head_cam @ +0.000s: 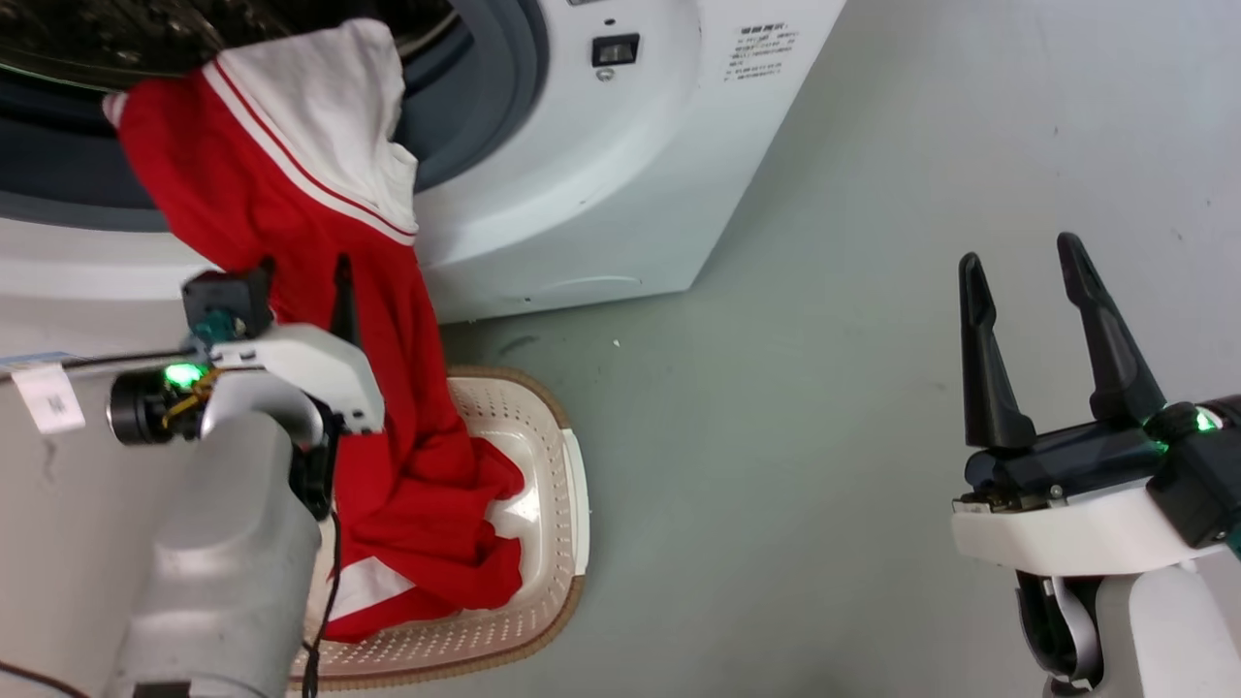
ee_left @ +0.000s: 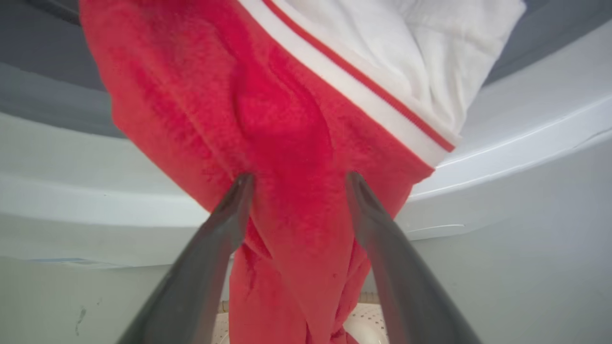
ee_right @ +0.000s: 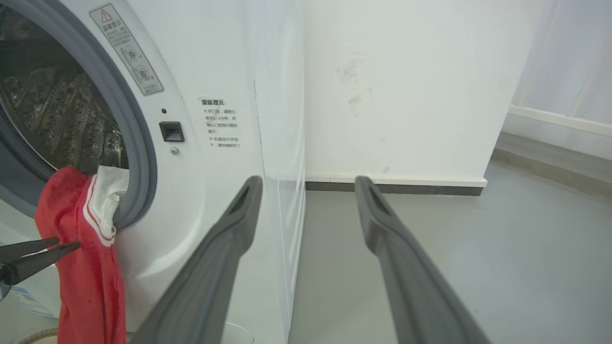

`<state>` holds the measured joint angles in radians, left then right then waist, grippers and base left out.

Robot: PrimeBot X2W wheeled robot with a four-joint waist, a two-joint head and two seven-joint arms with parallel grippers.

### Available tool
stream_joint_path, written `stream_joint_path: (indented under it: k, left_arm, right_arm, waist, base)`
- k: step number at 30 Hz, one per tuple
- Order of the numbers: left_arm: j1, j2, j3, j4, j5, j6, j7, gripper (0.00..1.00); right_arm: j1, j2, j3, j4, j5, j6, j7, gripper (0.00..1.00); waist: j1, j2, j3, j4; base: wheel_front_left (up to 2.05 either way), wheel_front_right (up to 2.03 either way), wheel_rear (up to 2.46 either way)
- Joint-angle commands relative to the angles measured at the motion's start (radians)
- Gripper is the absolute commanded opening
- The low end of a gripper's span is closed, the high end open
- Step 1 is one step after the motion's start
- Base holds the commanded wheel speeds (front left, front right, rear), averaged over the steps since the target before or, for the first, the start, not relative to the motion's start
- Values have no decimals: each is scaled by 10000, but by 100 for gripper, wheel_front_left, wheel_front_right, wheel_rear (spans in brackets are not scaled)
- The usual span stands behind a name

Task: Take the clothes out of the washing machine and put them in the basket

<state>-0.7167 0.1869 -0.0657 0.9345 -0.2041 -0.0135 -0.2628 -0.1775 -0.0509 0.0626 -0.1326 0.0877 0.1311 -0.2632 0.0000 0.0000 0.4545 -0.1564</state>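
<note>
In the head view the clothes (head_cam: pixel 281 194) hang from the porthole of the washing machine (head_cam: pixel 601 184) at eleven o'clock, with the lower end already heaped in the basket (head_cam: pixel 574 485) at seven. The left gripper (head_cam: pixel 302 286) meets the hanging cloth at nine, and the right gripper (head_cam: pixel 1020 254) is spread wide and empty at four. In the left wrist view its fingers (ee_left: pixel 229 210) are spread, straddling bunched red fabric without pinching it. In the right wrist view the top end is draped over the porthole at nine. I judge it roughly halfway: the garment must come free, and I cannot tell whether the drum holds more

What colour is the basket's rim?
Brown, woven-looking; the head view shows the basket best.
</note>
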Motion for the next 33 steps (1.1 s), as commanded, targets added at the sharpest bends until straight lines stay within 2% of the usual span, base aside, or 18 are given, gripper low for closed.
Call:
stream_joint_path:
  k: [1,7,13,14,15,16,25,33]
  left_arm:
    - [-468,126,21,337,83,-8,-27,100]
    - [-1381,346,114,878,180,34,-29,100]
    - [-1771,341,221,729,250,0,-41,100]
    - [-1743,309,224,692,261,-27,-46,65]
    - [-1687,282,233,667,278,-37,-54,22]
    - [-1610,255,253,622,282,-71,-55,0]
    - [-1140,141,328,466,396,-280,-52,0]
    - [8,-113,446,-276,529,-471,-40,0]
  right_arm:
    - [-248,14,-22,-72,78,-7,-23,100]
    - [-548,14,-63,-146,191,-7,-23,100]
    - [-604,12,-143,-148,214,-7,-23,100]
    - [-595,14,-152,-130,210,-7,-23,100]
    - [-587,14,-146,-110,208,-7,-23,100]
    - [-580,14,-123,-92,203,-7,-23,100]
    - [-535,12,-103,-22,112,-7,-23,100]
    - [-76,12,-69,180,114,-7,-23,100]
  waist:
    - [0,0,476,-257]
    - [0,0,1000,-395]
    - [0,0,1164,-360]
    - [0,0,1153,-335]
    - [0,0,1132,-320]
    - [0,0,1106,-308]
    - [0,0,789,-161]
    - [0,0,-104,-60]
  base:
    - [0,0,0]
    - [0,0,0]
    - [0,0,0]
    - [0,0,0]
    - [0,0,0]
    - [0,0,0]
    - [0,0,0]
    - [0,0,0]
